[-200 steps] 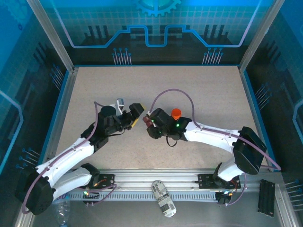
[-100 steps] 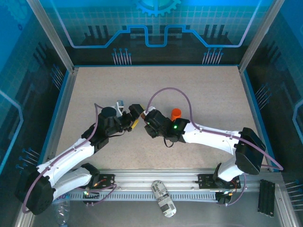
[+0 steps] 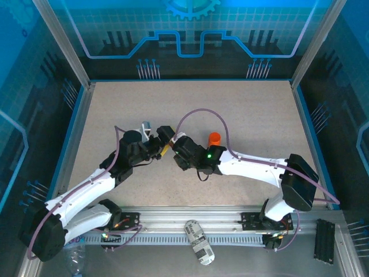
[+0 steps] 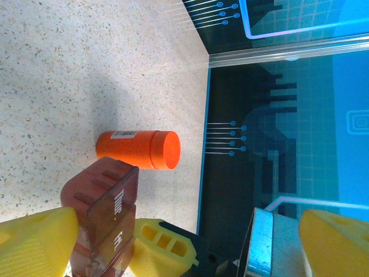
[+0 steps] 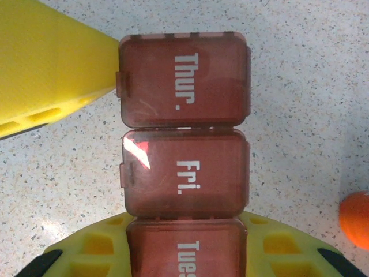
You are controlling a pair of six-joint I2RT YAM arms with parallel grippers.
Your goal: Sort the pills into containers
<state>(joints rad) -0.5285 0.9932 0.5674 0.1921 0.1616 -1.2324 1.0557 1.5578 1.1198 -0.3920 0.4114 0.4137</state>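
Right claw (image 3: 176, 144) grips the pill box (image 5: 183, 121), left claw (image 3: 154, 134) gapes empty beside it; lids shut, so prising one open looks next.

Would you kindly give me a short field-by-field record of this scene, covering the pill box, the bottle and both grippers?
pill box: maroon, lids Thur., Fri. and Tues. closed
orange bottle: standing upright on the table, apart from the pill box
left gripper: open, one finger beside the Thur. cell
right gripper: shut on the pill box at its Tues. end
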